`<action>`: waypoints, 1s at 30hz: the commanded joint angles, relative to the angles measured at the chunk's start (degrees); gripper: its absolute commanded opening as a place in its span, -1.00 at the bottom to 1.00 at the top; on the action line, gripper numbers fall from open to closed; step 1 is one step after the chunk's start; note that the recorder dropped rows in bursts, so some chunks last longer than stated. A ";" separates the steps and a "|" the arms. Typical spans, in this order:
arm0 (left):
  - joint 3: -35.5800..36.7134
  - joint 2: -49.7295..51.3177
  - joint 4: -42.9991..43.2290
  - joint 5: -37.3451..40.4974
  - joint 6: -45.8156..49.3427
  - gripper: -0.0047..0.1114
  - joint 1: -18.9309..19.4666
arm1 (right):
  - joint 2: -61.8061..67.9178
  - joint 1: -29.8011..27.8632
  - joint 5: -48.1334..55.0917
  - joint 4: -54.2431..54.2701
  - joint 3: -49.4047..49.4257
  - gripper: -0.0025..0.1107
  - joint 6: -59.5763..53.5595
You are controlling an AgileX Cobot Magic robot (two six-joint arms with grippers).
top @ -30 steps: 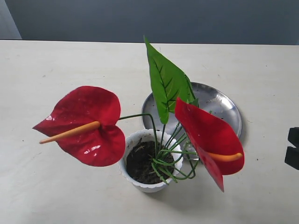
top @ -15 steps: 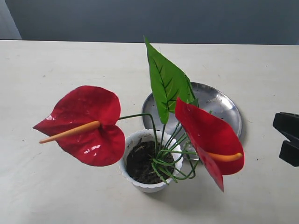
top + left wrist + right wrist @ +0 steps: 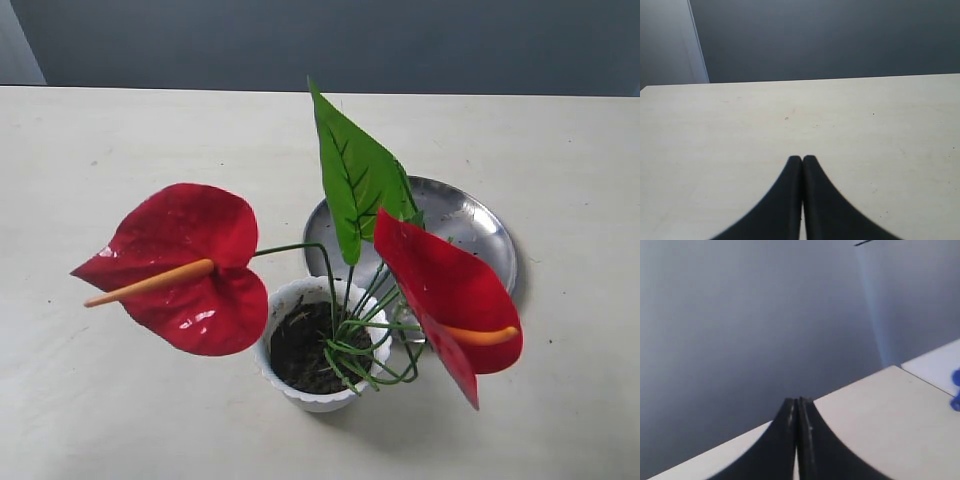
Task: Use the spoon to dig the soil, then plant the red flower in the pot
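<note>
— Two red blooms, is that the red flower (image 3: 300, 280) standing in the pot (image 3: 318, 345)?

— Yes. Its thin green stems go down into the soil (image 3: 305, 348), which fills the small white scalloped pot. One bloom leans out to the left over the table (image 3: 120, 150), the other hangs to the right, partly over the steel plate (image 3: 470, 225). A tall green leaf rises between them.

— Where is the plate?

— Just behind and to the right of the pot; the leaf and the right bloom cover part of it.

— And the spoon?

— I cannot find it in any view.

— What about the grippers?

— Neither shows in the exterior view. In its own wrist view the left gripper (image 3: 802, 160) has its black fingers pressed together, grasping nothing, above bare tabletop. The right gripper (image 3: 796, 402) is likewise closed and empty, pointed past the table's edge toward a grey wall (image 3: 740, 315).
</note>
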 commanded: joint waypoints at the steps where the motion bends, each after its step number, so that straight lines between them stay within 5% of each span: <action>1: -0.16 -0.13 0.00 -0.13 -0.05 -0.91 -0.23 | -1.30 -4.55 7.75 6.31 0.19 -0.95 -4.00; 7: -0.16 -0.13 0.00 -0.13 -0.05 -0.91 -0.23 | -4.38 -4.32 3.77 14.83 2.02 -0.95 -18.11; 13: -0.16 -0.13 0.00 -0.13 -0.05 -0.91 -0.23 | -6.81 -4.96 3.24 33.85 6.09 -0.95 -48.56; 30: -0.16 -0.13 0.00 -0.13 -0.05 -0.91 -0.23 | -6.81 -6.26 1.12 34.58 14.58 -0.95 -45.25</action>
